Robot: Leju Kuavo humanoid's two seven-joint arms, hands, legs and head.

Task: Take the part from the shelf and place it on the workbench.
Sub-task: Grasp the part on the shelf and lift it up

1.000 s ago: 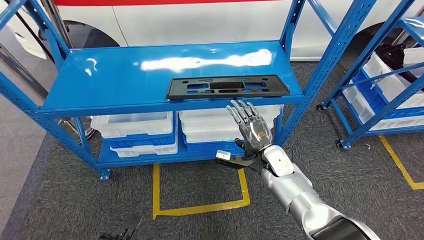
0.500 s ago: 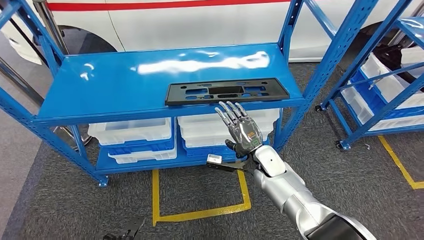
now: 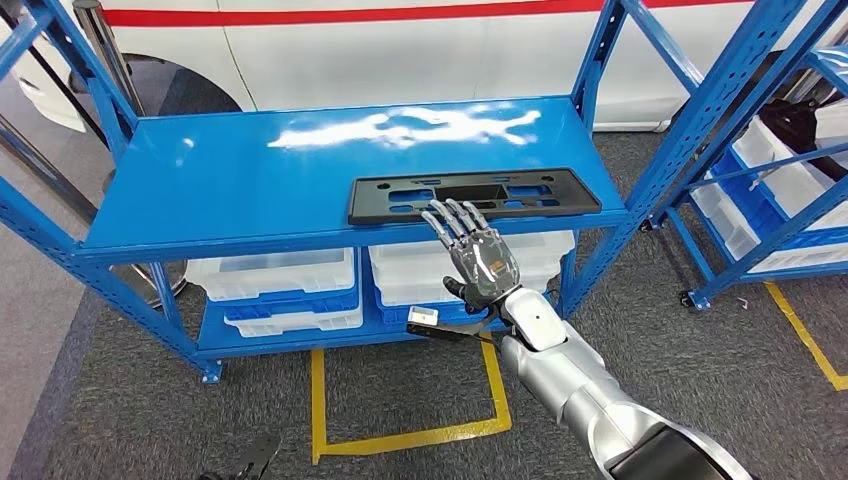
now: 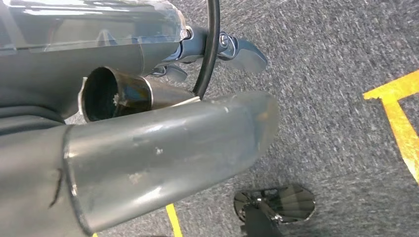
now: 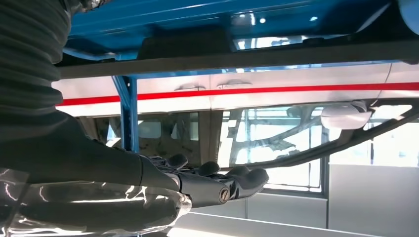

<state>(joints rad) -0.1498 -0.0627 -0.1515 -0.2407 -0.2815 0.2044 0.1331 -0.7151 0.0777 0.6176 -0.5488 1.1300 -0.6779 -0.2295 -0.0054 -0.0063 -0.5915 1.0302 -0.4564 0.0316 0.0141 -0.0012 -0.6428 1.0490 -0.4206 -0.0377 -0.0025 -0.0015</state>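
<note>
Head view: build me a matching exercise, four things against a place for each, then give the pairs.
Things:
1. black part
2. white bins
3. right hand
4. yellow floor marking

Places:
A. on the grey carpet in front of the shelf
B. on the lower shelf level
C. at the front edge of the top shelf, fingers stretched out
D. flat on the blue top shelf, near its front

Pairs: 1-D, 2-B, 3-C, 4-A
</note>
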